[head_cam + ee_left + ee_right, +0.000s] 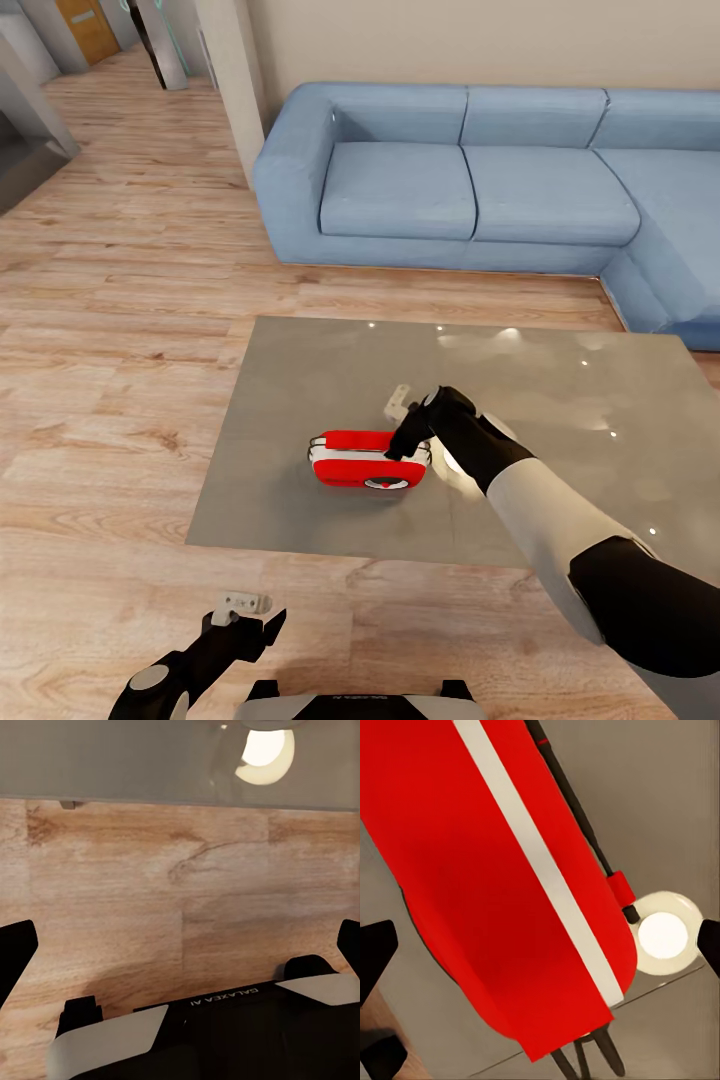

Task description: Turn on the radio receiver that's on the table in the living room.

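Hovering right hand (412, 432), fingers apart, just over radio receiver (367, 458) on table (290, 420).

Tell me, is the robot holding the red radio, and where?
No. The right gripper hovers open over the radio receiver on the table; nothing sits between its fingers. The left gripper is open too.

Robot base (225, 1009): "GALAXEA AI" in pale letters on its dark front edge, seen upside down, between the left hand's (180, 945) two dark fingers.
Radio receiver (495, 870): no readable text.
Table (330, 400): no readable text.
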Robot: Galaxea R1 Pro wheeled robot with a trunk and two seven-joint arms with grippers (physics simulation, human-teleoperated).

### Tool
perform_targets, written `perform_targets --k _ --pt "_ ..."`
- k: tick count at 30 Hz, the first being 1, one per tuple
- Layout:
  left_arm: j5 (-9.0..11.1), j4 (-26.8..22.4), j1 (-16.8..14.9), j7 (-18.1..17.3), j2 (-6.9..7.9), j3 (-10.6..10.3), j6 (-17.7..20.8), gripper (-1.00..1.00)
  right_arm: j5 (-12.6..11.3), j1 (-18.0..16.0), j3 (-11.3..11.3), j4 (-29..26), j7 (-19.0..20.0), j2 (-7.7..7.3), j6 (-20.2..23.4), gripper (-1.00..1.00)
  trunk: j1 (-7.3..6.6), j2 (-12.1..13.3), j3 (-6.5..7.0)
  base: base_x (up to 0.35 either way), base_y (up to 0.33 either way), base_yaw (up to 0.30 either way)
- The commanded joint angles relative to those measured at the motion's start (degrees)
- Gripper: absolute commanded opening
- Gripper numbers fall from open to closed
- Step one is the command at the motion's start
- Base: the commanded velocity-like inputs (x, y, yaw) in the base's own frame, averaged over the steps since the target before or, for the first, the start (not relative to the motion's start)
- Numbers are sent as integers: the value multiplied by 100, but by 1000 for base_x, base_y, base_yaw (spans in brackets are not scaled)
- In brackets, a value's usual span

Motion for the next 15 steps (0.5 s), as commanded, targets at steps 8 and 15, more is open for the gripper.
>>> perform_targets --k 8,15 --pt "0 34 0 0 0 -2 0 100 -19 0 -13 399 -438 60 -251 100 0 0 0 0 0 0" --pt "0 39 0 0 0 -2 0 100 -25 0 -9 483 -508 85 -306 100 0 0 0 0 0 0"
